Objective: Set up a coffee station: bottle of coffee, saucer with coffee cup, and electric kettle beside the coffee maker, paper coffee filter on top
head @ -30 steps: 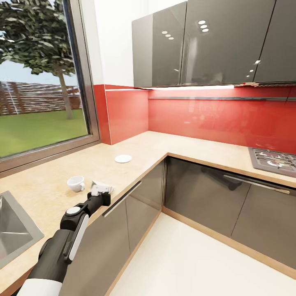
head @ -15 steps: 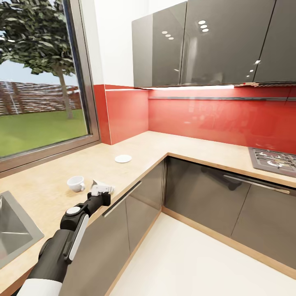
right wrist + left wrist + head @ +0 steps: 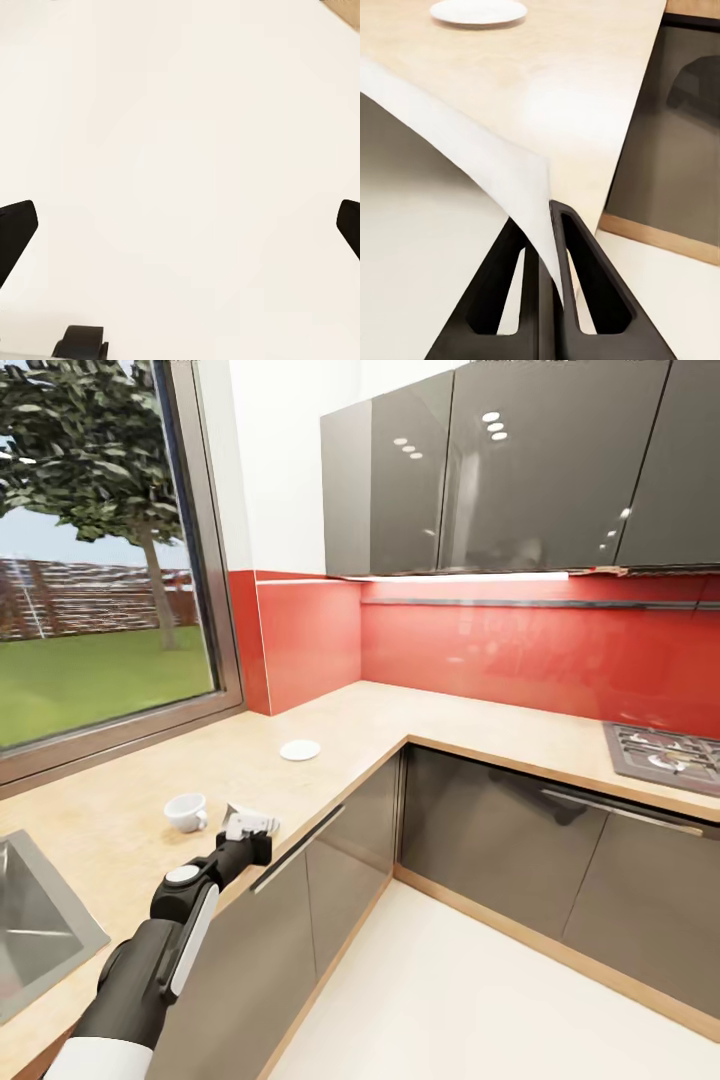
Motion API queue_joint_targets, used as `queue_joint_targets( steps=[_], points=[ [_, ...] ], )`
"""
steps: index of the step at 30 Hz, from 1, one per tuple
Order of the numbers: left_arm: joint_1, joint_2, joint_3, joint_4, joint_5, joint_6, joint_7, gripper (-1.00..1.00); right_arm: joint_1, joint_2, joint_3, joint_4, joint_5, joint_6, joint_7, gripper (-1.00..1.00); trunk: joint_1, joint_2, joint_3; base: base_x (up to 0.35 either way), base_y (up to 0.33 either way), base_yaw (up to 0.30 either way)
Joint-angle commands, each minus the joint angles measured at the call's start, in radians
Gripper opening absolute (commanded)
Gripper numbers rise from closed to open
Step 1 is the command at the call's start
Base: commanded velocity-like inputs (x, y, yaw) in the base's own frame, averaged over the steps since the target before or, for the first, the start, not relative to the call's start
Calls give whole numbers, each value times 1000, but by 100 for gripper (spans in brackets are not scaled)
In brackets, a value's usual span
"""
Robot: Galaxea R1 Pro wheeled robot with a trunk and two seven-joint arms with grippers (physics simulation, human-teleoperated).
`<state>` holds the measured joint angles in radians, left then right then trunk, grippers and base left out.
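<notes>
- Holding a thin white sheet, most likely the paper coffee filter (image 3: 472,161), the left gripper (image 3: 547,225) has its two dark fingers pressed together on the sheet's edge, low over the countertop (image 3: 120,800).
- The head camera has tipped slightly since a second ago: everything sits a touch differently in frame, while the arm and the objects look unmoved on the counter.
- The coffee cup (image 3: 186,811) stands just beside the left gripper; the saucer (image 3: 300,749) lies well apart, toward the corner.
- The right gripper (image 3: 180,225) hangs spread wide over pale floor, grasping nothing.
- With no coffee maker in sight, the filter has nowhere to go yet; the slight tilt may mean the robot is starting to look for it.
</notes>
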<state>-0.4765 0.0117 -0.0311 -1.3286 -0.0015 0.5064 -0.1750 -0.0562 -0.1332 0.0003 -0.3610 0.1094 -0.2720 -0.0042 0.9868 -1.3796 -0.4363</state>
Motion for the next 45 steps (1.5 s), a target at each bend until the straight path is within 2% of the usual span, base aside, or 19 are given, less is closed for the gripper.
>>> queue_joint_targets(
  steps=[1, 11, 30, 36, 41, 45],
  points=[
    [-1, 1, -1, -1, -5, 4, -1, -100, -1, 0, 0, 1, 8, -3, 0, 100, -4, 7, 2, 0, 0, 0],
    [-1, 1, -1, -1, -5, 5, -1, -100, -1, 0, 0, 1, 8, -3, 0, 100, -8, 14, 5, 0, 0, 0],
    [-1, 1, -1, 0, -5, 4, -1, -100, -1, 0, 0, 1, 7, -3, 0, 100, -81, 147, 65, 0, 0, 0],
    [-1, 0, 0, -3, -5, 4, -1, -100, -1, 0, -1, 1, 8, -3, 0, 100, -81, 147, 65, 0, 0, 0],
    [-1, 0, 0, -6, -4, 5, -1, -100, -1, 0, 0, 1, 8, -3, 0, 100, -100, 182, 80, 0, 0, 0],
    [-1, 0, 0, -10, -3, 6, -2, -100, -1, 0, 0, 1, 8, -3, 0, 100, -100, 182, 80, 0, 0, 0]
  ],
)
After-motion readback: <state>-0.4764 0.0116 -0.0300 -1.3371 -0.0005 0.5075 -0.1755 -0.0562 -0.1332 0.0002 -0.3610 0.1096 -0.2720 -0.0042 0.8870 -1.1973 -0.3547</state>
